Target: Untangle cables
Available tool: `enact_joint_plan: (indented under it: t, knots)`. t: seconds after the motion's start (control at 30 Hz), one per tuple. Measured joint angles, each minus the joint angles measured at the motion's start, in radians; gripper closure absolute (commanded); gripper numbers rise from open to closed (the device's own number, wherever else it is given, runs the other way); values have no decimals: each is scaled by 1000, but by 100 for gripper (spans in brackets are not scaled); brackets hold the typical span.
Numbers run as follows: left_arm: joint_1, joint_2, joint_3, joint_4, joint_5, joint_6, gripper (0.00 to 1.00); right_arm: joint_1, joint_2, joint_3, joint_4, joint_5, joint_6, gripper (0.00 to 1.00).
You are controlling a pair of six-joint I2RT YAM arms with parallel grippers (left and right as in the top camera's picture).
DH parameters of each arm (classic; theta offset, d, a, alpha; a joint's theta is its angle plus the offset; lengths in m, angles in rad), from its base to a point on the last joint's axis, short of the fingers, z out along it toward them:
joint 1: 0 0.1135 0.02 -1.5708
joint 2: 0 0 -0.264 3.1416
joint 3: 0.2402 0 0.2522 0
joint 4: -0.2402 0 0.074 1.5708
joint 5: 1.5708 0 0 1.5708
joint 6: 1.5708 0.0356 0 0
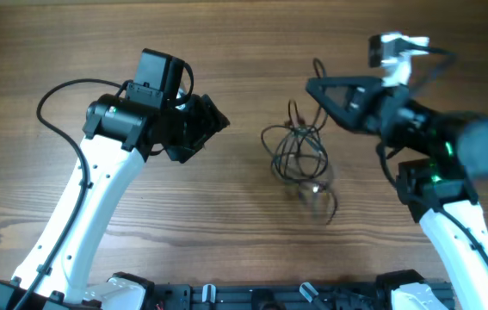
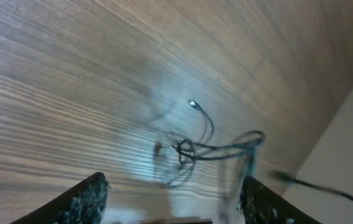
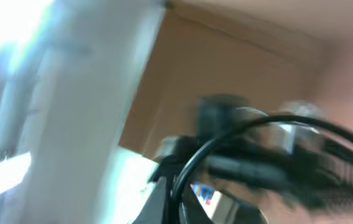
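Brown wood-grain table, pale surface beyond its edge

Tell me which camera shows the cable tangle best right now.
Overhead: the whole cable tangle hangs in view from the right hand, its lower end blurred. The left wrist view shows it too, but motion-blurred. The right wrist view shows only one strand of it.

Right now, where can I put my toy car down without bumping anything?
Bare wood lies at the near edge, between the left arm and the cables, and along the far edge behind the left hand. Around cables and right hand it is crowded.
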Motion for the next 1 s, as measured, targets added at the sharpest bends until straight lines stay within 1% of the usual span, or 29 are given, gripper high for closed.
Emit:
enact_joint_plan:
  t: [0.03,0.07,0.1,0.13,0.17,0.2,0.27,0.3,0.33,0.37,0.43,0.5,0.53,0.57,0.6,0.67,0.7,0.77,0.83,0.87,0.9,0.93,1.0]
  knots:
    - [0,0,0,-1,0,4,19,1,1,1,-151,5,-43,96]
    - [0,1,0,-3,2,5,16,2,5,5,-362,24,-91,95]
    - [0,1,0,-1,2,10,16,3,16,-3,-515,42,-124,95]
    - [0,2,0,-2,4,7,16,3,34,-13,-601,55,-151,95]
    - [0,2,0,-3,4,8,16,3,55,-22,-621,60,-168,95]
    - [0,3,0,-2,6,8,16,3,74,-29,-572,56,-174,95]
    - [0,8,0,-2,7,8,15,5,93,-37,-397,38,-149,95]
    - [0,13,0,-2,6,8,15,8,98,-34,-199,13,-99,95]
    - [0,18,-1,0,6,9,15,11,100,-39,-58,11,-54,95]
    - [0,20,-5,-2,6,9,15,17,106,-41,189,12,9,95]
    - [0,29,-10,-2,6,10,15,25,101,-20,533,25,127,95]
    - [0,36,-16,-3,6,10,15,30,73,12,655,37,216,95]
    - [0,39,-18,-5,6,10,15,31,59,30,648,37,238,96]
    - [0,40,-19,-5,6,10,15,31,52,39,618,35,237,95]
    - [0,41,-20,-5,6,10,15,32,44,48,543,31,226,95]
    - [0,42,-20,-5,6,10,15,33,37,63,255,13,156,96]
    - [0,42,-20,-5,6,10,15,33,47,61,69,4,90,96]
    - [0,42,-20,-4,7,10,15,33,59,69,-409,32,-7,95]
    - [0,42,-22,-6,6,10,14,33,98,45,-770,80,-63,96]
    - [0,42,-22,-6,7,10,13,34,122,26,-810,85,-74,96]
    - [0,42,-22,-5,7,10,12,34,138,13,-769,77,-77,95]
    - [0,42,-22,-6,7,10,12,33,155,3,-662,60,-72,95]
    - [0,42,-23,-5,7,10,11,33,175,4,-295,9,-2,95]
